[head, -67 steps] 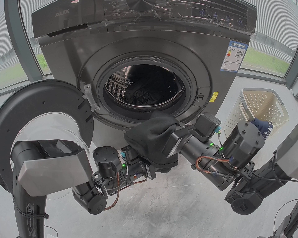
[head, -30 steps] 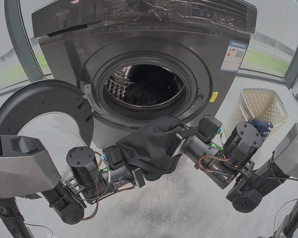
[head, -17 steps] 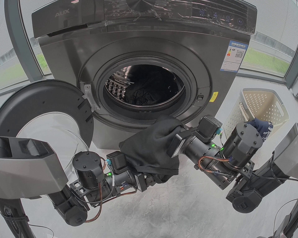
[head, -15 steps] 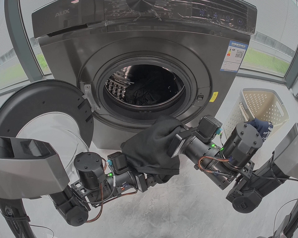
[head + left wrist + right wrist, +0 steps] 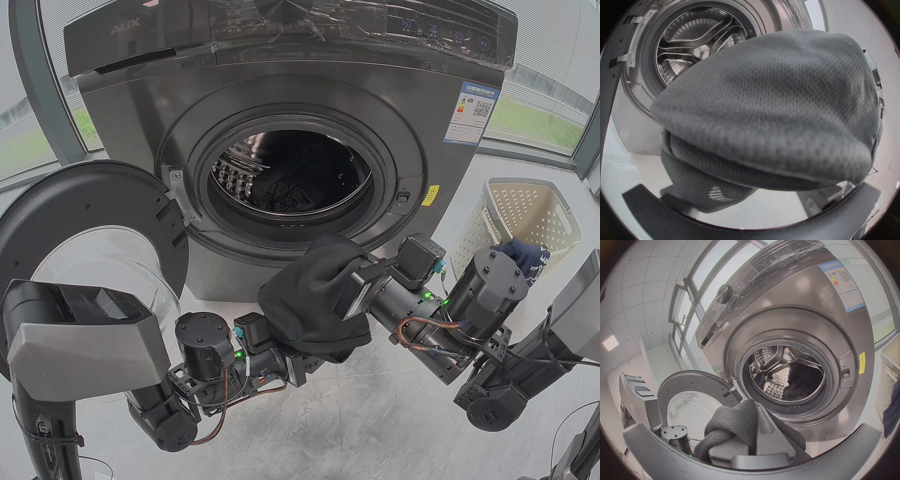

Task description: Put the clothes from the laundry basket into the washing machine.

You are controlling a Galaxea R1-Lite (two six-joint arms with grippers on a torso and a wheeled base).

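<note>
- Item: black garment (image 5: 315,294), mesh-knit, bunched; it hangs in the air at 6 o'clock below the drum opening (image 5: 290,172), close in front of the washing machine (image 5: 400,119).
- Handling, by judgement: light, limp and not fragile. The loose folds droop at the low edge, so they may snag on the door rim or slide off a shallow hold.
- Where to hold: a thick gathered fold near the top of the bunch, not a trailing hem.
- Right gripper (image 5: 749,427): comes in from 4 o'clock, and its fingers look pinched on a fold of the cloth, which drapes over them.
- Left gripper (image 5: 309,364): at 7 o'clock under the garment's low edge. Cloth partly covers it, but it is open and not yet holding.
- Drum: dark clothes (image 5: 300,181) lie inside.
- Door (image 5: 94,200): swung open at 9 o'clock.
- Laundry basket (image 5: 500,187): at 3 o'clock of the machine, with a dark blue garment (image 5: 531,255) at its near rim.
</note>
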